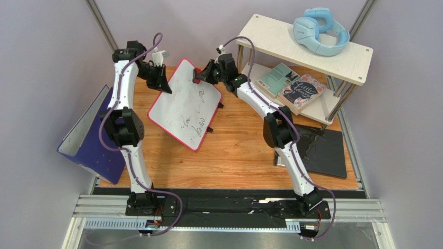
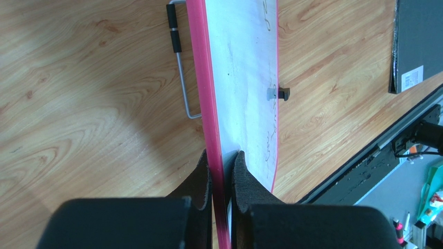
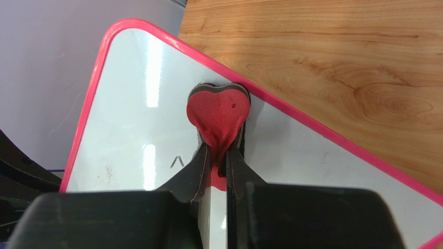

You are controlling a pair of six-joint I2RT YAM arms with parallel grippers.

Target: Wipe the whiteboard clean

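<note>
The whiteboard, white with a pink border and black feet, stands tilted over the wooden table, with faint writing on its lower half. My left gripper is shut on its upper left edge; the left wrist view shows the pink rim pinched between the jaws of my left gripper. My right gripper is shut on a red heart-shaped eraser, pressed flat on the board near its top corner and pink edge.
A blue-purple folder leans at the left table edge. A black mat lies at the right. A two-tier shelf at the back right holds blue headphones and books.
</note>
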